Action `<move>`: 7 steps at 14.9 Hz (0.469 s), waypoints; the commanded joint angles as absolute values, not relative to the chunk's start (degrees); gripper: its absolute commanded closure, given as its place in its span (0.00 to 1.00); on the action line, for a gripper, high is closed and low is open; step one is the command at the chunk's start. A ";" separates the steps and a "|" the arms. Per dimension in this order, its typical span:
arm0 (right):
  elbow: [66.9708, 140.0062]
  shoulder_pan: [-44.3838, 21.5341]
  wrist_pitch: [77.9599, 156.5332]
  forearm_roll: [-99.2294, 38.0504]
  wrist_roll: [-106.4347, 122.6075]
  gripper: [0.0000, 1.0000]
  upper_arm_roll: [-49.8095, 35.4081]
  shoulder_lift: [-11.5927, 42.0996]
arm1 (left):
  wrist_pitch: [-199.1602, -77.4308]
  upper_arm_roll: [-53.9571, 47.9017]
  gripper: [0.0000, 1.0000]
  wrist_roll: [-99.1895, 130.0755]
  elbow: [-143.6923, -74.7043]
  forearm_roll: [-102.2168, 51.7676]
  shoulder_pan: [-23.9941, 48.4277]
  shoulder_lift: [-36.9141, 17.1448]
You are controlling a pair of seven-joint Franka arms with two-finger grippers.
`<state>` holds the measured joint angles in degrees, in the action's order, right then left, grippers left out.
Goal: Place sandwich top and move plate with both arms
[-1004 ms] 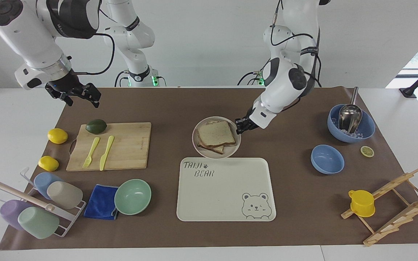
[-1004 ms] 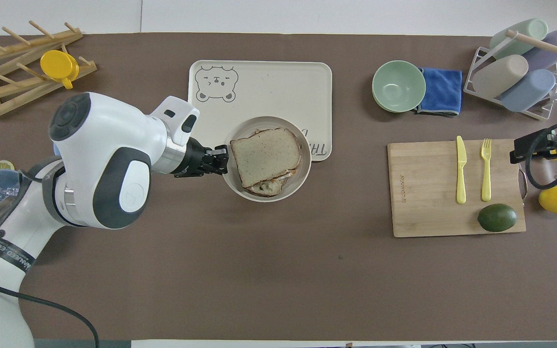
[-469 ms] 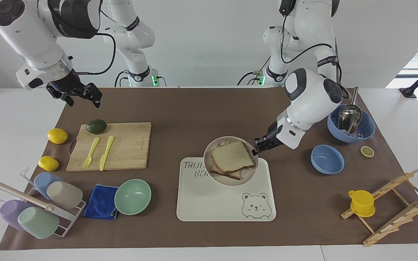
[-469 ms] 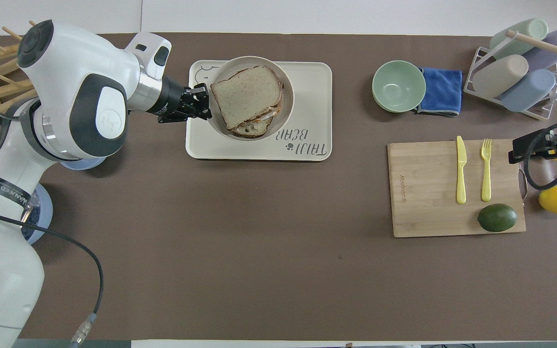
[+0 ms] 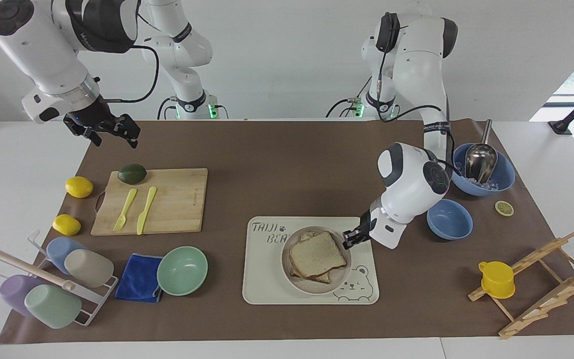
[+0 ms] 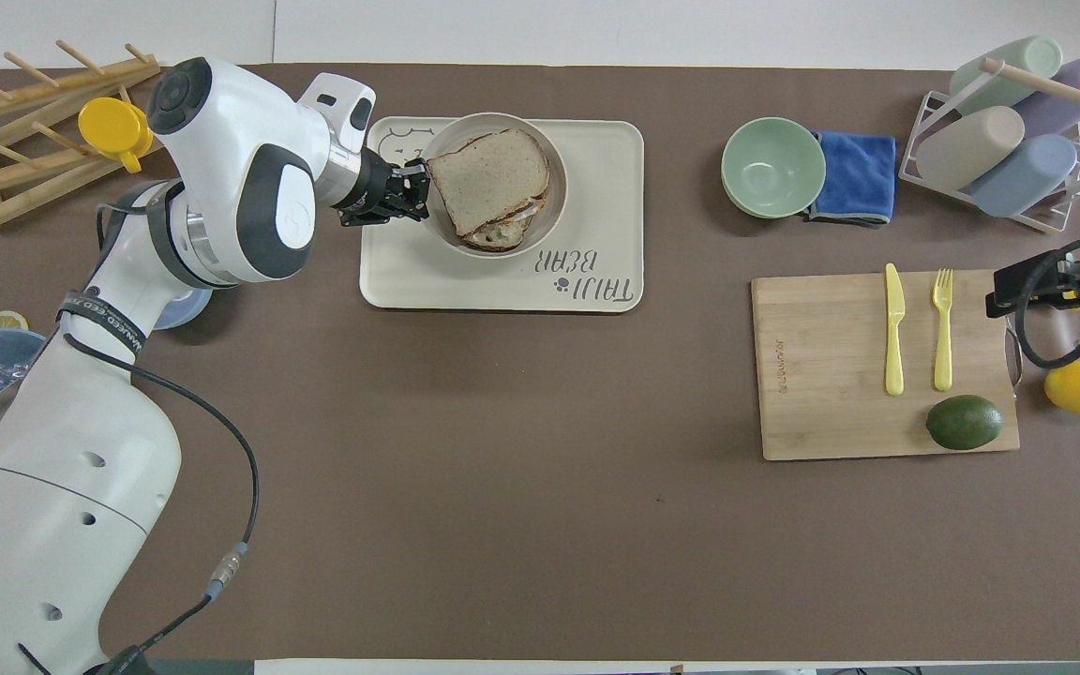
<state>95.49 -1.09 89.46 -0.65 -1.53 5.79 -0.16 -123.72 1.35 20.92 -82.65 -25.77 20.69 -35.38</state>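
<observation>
The left end effector (image 5: 349, 241) is closed on the rim of the plate (image 5: 294, 279), which sits on the tray (image 5: 267, 294) near the desk's (image 5: 277, 159) edge farthest from the robots, about midway along it. The sandwich top (image 5: 316, 258) lies on the lower slice in the plate. The right end effector (image 5: 112, 130) waits over the desk's side edge beside the cutting board, fingers apart and holding nothing.
</observation>
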 commanded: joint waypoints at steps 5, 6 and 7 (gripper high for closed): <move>95.19 -0.53 88.59 -1.32 -0.44 0.00 5.54 -0.26 | -129.29 1.76 1.00 21.45 -87.01 -22.33 21.89 -34.01; 95.27 -0.53 88.59 -1.32 -0.44 0.00 5.54 -0.26 | -129.29 1.76 1.00 21.36 -87.10 -22.24 21.80 -34.01; 95.19 -0.53 88.59 -1.32 -0.44 0.00 5.54 -0.26 | -129.29 1.76 0.72 21.18 -87.10 -22.24 21.80 -34.01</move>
